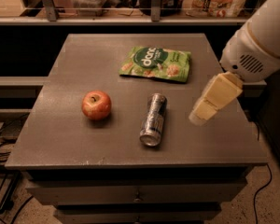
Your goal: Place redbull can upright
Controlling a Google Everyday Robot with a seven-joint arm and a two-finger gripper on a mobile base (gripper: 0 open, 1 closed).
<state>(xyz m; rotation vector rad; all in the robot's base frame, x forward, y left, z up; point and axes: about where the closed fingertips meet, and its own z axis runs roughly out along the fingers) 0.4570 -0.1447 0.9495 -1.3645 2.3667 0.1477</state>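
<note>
Sideways, redbull can [153, 119] near gripper [199, 117]

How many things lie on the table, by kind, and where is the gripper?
Cans: 1, the redbull can, lying on its side.
Fruit: 1, the apple.
Snack bags: 1, the green bag.
Total: 3.
The gripper hovers right of the can.

arm [263, 36] cut off at top right; end effector [199, 115], right of redbull can [153, 120], likely hides tabletop [60, 125].

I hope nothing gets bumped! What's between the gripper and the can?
Nothing: the camera view shows only bare table between the gripper, on the right, and the redbull can lying flat.
</note>
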